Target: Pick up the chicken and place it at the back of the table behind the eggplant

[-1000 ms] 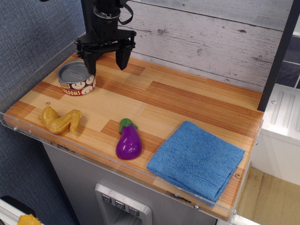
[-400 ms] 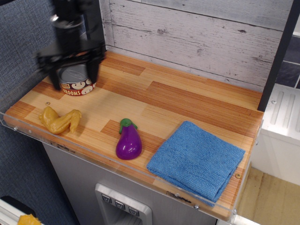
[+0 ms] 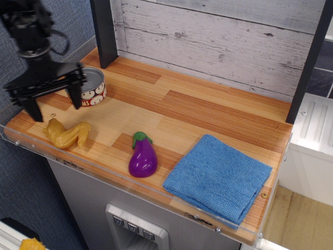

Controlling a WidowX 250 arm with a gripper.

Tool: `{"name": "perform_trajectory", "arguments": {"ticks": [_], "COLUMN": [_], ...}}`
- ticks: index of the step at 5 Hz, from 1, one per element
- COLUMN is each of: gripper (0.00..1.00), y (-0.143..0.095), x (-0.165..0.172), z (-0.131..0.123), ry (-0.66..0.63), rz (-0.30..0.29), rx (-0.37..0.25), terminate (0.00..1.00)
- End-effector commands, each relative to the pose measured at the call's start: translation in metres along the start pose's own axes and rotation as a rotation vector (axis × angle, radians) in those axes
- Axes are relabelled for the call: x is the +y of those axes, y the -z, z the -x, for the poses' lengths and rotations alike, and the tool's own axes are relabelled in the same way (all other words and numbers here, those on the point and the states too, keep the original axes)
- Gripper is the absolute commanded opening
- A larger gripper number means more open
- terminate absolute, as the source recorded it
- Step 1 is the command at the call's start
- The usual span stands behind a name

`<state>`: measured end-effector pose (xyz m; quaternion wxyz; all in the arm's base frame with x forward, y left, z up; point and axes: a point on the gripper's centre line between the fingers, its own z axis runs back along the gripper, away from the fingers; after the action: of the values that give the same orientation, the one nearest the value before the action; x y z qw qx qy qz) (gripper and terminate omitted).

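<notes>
The golden-yellow chicken (image 3: 66, 134) lies near the front left corner of the wooden table (image 3: 208, 109). The purple eggplant (image 3: 142, 156) with its green stem cap lies at the front middle, to the right of the chicken. My black gripper (image 3: 56, 107) hangs just above and slightly behind the chicken, jaws spread wide and empty. One fingertip (image 3: 35, 112) is over the chicken's left end, the other (image 3: 77, 102) is near the can.
A short tin can (image 3: 89, 86) with a red label stands behind the chicken, right beside my gripper. A folded blue cloth (image 3: 218, 178) lies at the front right. A dark post (image 3: 104, 31) stands at the back left against the grey plank wall.
My gripper has swung from the back left of the table forward and left, past the can, and now hangs over the chicken. Nothing else has moved.
</notes>
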<state>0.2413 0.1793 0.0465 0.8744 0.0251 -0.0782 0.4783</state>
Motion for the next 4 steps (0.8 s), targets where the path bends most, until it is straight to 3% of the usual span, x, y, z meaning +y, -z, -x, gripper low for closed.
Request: {"name": "perform_trajectory", "arguments": {"ticks": [1, 4], "gripper": [1.00, 1.00], "y": [0.008, 0.021], "x": [0.002, 0.008], "z": [-0.012, -0.009], "ry": [-0.023, -0.047], "rz": [-0.015, -0.054], "rx": [-0.033, -0.002], "terminate": [0.00, 0.00]}}
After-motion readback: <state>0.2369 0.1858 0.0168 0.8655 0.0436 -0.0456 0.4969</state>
